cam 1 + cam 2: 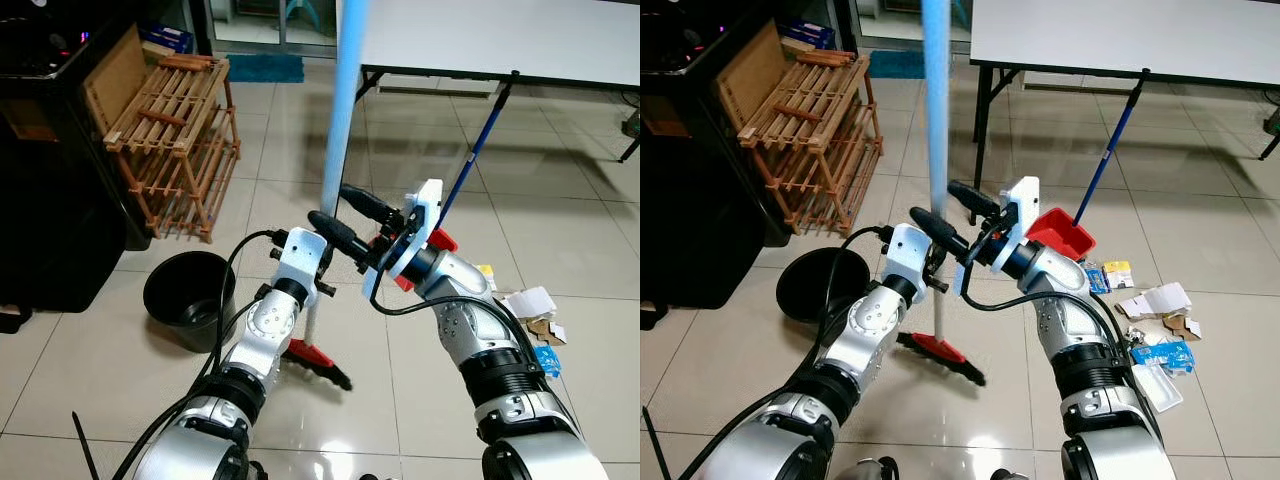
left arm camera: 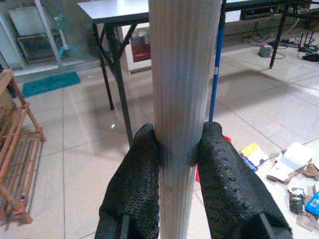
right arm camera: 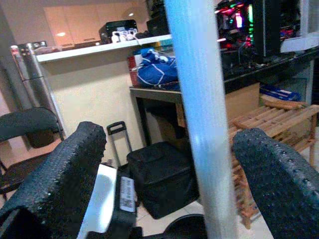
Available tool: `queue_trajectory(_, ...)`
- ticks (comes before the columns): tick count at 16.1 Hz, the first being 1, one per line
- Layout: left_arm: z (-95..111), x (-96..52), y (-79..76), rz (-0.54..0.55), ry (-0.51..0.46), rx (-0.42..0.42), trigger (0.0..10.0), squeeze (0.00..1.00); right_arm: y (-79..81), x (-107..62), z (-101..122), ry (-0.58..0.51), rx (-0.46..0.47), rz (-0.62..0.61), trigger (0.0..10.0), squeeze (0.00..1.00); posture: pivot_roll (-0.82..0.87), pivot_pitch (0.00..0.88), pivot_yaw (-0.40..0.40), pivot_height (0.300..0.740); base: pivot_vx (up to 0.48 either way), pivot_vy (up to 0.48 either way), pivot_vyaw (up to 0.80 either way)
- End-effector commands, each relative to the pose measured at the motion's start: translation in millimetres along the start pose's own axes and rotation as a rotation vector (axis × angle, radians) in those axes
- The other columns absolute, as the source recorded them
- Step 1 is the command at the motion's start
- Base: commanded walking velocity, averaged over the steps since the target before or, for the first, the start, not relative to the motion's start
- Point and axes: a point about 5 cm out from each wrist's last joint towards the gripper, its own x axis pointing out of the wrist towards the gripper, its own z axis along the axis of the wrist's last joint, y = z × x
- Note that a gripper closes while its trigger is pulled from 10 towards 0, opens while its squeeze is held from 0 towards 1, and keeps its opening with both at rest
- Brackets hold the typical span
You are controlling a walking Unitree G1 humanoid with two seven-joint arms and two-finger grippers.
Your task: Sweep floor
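Observation:
A broom stands upright in front of me, with a pale blue handle and a red brush head resting on the tiled floor. My left gripper is shut on the handle low down, both black fingers pressed against it. My right gripper sits just above and is open, its fingers either side of the handle without touching. A red dustpan with a blue stick stands behind my right wrist. Paper scraps and packets lie scattered on the floor to the right.
A black bin stands on the floor to my left. Behind it a wooden slatted rack leans against a dark cabinet. A white table on black legs spans the back right.

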Motion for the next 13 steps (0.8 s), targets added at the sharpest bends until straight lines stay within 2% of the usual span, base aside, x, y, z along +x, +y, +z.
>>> queue_trajectory(1, 12, 2.4, -4.5, -0.026, -0.067, 0.017, 10.0, 0.0, -4.1, 1.2, 4, -0.002, -0.025, -0.016, 10.0, 0.0, 0.06, 0.151, -0.034, 0.74, 0.0, 0.0, 0.0)
queue_trajectory(9, 9, -2.7, -24.7, -0.115, -0.075, 0.018, 10.0, 0.0, -7.5, 6.3, 7, -0.004, -0.04, -0.011, 10.0, 0.0, 0.07, 0.151, -0.04, 0.74, 0.0, 0.0, 0.0)
queue_trajectory(13, 8, -4.3, -28.8, -0.142, -0.075, 0.021, 10.0, 0.0, -6.6, 5.5, 6, 0.004, -0.042, 0.006, 10.0, 0.0, 0.07, 0.149, -0.041, 0.74, 0.0, 0.0, 0.0)
